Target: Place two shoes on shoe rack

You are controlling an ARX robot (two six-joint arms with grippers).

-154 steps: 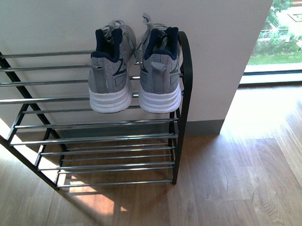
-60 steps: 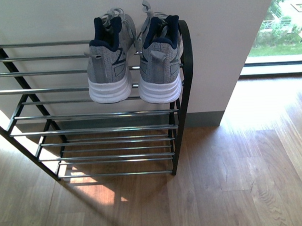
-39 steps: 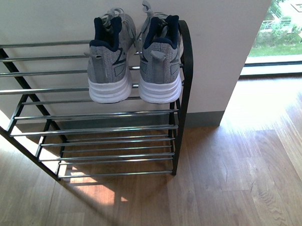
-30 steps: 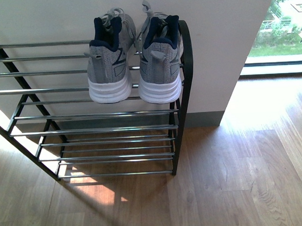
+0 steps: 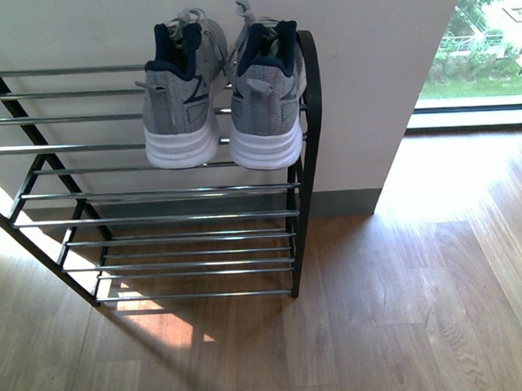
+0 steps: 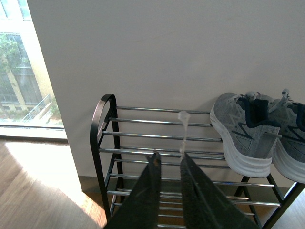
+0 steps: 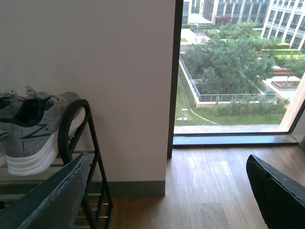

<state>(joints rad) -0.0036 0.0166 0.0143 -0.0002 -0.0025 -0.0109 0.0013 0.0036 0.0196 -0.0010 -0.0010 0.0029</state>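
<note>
While both grey shoes [image 5: 217, 89] sit side by side on the top tier of the shoe rack [image 5: 157, 192], heels overhanging the front bars, a bump could tip them off; the left pincer [image 6: 167, 164] is about a third open and empty, the right pincer [image 7: 167, 195] wide open, empty

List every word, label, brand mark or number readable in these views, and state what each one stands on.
No readable text appears in any view except the letter N on a sneaker.
Grey knit sneakers with white soles: dark line design on the sides, a letter N legible.
Black-framed shoe rack with chrome bars: no label or marking visible.
White wall: blank.
Buildings outside the window: no signs can be made out.
</note>
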